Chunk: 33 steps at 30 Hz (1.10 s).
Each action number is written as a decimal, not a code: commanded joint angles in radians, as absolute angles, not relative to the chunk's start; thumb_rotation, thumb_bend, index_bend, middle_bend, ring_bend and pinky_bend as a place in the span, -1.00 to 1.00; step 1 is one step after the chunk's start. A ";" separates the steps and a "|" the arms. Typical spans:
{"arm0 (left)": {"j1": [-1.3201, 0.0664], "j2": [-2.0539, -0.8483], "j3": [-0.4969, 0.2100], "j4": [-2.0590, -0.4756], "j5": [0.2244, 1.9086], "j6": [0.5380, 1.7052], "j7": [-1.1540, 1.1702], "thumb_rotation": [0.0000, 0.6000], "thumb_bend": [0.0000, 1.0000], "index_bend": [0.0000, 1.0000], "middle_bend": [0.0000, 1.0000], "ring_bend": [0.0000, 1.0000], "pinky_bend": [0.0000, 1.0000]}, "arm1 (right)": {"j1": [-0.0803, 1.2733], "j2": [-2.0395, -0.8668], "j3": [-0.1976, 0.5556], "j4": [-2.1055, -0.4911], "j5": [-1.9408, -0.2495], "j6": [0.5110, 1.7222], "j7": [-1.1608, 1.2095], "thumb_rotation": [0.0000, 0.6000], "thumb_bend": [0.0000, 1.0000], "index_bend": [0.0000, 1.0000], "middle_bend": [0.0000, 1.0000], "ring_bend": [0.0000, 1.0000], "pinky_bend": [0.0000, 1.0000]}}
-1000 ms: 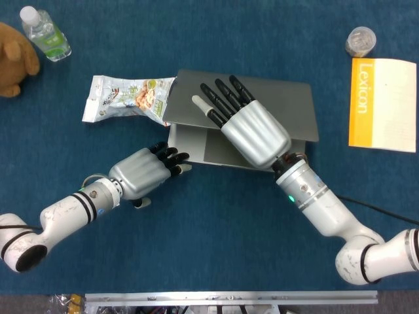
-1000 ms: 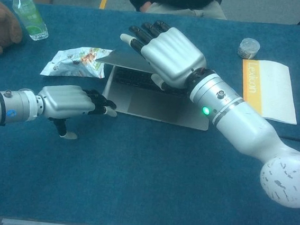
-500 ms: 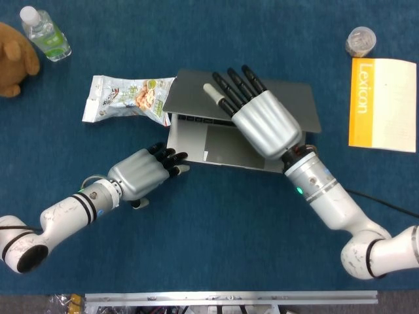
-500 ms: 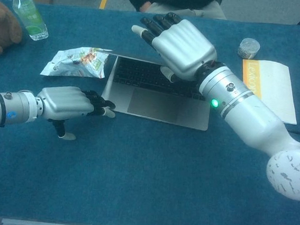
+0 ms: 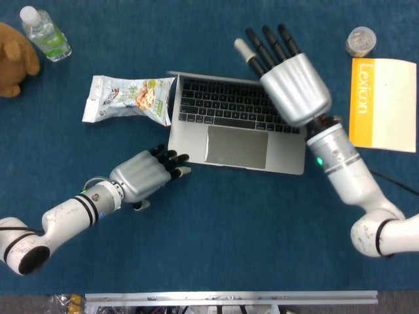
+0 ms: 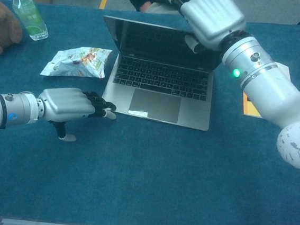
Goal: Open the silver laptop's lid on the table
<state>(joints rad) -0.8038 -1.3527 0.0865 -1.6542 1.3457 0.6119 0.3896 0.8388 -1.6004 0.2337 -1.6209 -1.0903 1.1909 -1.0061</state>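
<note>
The silver laptop (image 5: 237,146) lies mid-table with its lid up, so the keyboard and trackpad show. In the chest view its dark screen (image 6: 157,41) stands nearly upright. My right hand (image 5: 291,78) hovers at the lid's upper right edge (image 6: 210,14), its fingers straight and spread past the top and the thumb on the screen side; it grips nothing. My left hand (image 5: 144,173) rests on the table with fingers pointing down, and its fingertips (image 6: 105,108) touch the laptop's front left corner.
A snack bag (image 5: 127,98) lies against the laptop's left side. A water bottle (image 5: 44,33) and a brown plush toy (image 5: 13,59) sit at the far left. A yellow-and-white Lexicon book (image 5: 383,104) and a small jar (image 5: 360,40) are at the far right.
My right hand has swung up and away, raising the lid from partly open to upright and uncovering the keyboard. The left hand stayed at the front corner.
</note>
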 commanded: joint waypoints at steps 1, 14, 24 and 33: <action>-0.807 -1.353 0.089 -1.658 1.339 0.614 0.397 1.00 -0.51 -1.00 -1.00 -1.00 -0.99 | 0.844 -1.589 0.251 -1.595 -1.075 1.190 -0.991 1.00 -0.28 -1.00 -0.96 -1.00 -0.80; -0.817 -1.354 0.101 -1.671 1.302 0.629 0.431 1.00 -0.50 -1.00 -1.00 -1.00 -0.99 | 0.864 -1.567 0.300 -1.467 -0.998 1.182 -0.959 1.00 -0.28 -1.00 -0.96 -1.00 -0.80; -0.822 -1.351 0.110 -1.679 1.288 0.641 0.444 1.00 -0.51 -1.00 -1.00 -1.00 -0.99 | 0.884 -1.571 0.319 -1.360 -0.942 1.169 -0.952 1.00 -0.28 -1.00 -0.96 -1.00 -0.80; -0.825 -1.348 0.118 -1.687 1.279 0.651 0.454 1.00 -0.50 -1.00 -1.00 -1.00 -0.99 | 0.888 -1.585 0.326 -1.294 -0.893 1.168 -0.943 1.00 -0.28 -1.00 -0.96 -1.00 -0.80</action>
<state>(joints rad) -0.8248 -1.3485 0.1177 -1.6868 1.2799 0.6510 0.4538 0.8885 -1.5850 0.3260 -1.2892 -0.8916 1.1667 -0.9500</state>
